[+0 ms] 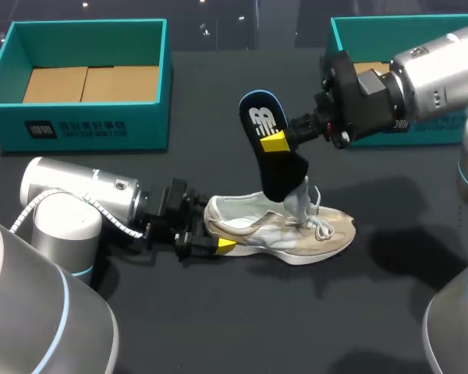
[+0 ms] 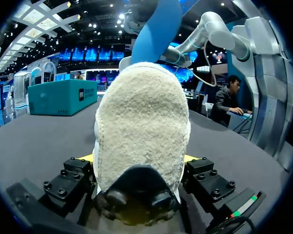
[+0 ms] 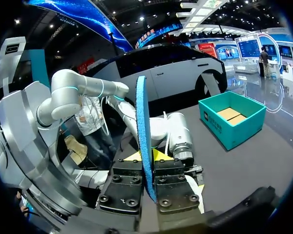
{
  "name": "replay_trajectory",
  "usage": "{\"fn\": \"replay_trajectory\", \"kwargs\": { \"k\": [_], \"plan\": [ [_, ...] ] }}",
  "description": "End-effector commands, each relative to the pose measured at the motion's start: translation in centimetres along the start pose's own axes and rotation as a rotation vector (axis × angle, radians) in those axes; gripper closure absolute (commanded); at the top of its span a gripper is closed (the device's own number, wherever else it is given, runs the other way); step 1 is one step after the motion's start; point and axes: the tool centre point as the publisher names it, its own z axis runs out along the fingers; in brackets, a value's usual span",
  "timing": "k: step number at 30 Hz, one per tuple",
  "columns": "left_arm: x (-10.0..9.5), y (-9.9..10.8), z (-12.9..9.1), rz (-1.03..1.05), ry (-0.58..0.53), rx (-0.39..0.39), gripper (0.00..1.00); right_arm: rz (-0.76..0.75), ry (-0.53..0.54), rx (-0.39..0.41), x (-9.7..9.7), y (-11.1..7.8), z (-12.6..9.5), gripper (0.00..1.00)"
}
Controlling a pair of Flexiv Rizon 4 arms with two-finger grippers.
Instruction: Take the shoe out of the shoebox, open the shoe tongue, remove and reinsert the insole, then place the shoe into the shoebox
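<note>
**Insole held upright over the shoe, heel gripped from the left**

The shoe stands on its sole near the middle of the dark bench, outside both boxes, with its heel to the left and its toe to the right. It is a beige and white trainer with white laces. Its tongue is lifted up.

The left hand lies low on the bench at the shoe's left end. It is closed on the heel, with one yellow tip on each side. From the left wrist the pale heel fills the space between the fingers, and the blue underside of the insole rises beyond it.

The right hand comes in from the far right, above the shoe. It is clamped on the insole, which stands nearly upright: the black top faces near, the rounded heel end is up, and the lower end is at the shoe's opening just beside the tongue. From the right wrist the insole shows edge-on as a thin blue strip pinched between the two fingers.

One open teal box with a cardboard floor sits at the far left. A second box sits at the far right, partly hidden behind the right arm.
</note>
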Motion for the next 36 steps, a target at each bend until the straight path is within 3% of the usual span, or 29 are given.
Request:
{"fn": "replay_trajectory", "kwargs": {
  "k": [1,7,11,15,19,31,36],
  "plan": [
    [0.1,0.4,0.3,0.000,-0.001,-0.002,1.00,0.051,-0.025,-0.036,0.6,0.2,-0.8,1.00],
    [0.1,0.4,0.3,0.000,-0.001,-0.002,1.00,0.087,-0.085,-0.073,3.1,2.6,-2.9,1.00],
    [0.1,0.4,0.3,0.000,-0.001,-0.002,1.00,0.071,-0.122,-0.099,4.1,4.0,-3.2,1.00],
    [0.1,0.4,0.3,0.000,-0.001,-0.002,1.00,0.064,-0.137,-0.179,5.1,4.7,-3.7,1.00],
    [0.1,0.4,0.3,0.000,-0.001,-0.002,1.00,0.232,-0.228,-0.249,6.0,3.4,-4.9,1.00],
    [0.1,0.4,0.3,0.000,-0.001,-0.002,1.00,0.232,-0.226,-0.248,6.1,3.4,-5.0,1.00],
    [0.1,0.4,0.3,0.000,-0.001,-0.002,1.00,0.236,-0.145,-0.232,6.6,3.0,-4.9,1.00]
  ]
}}
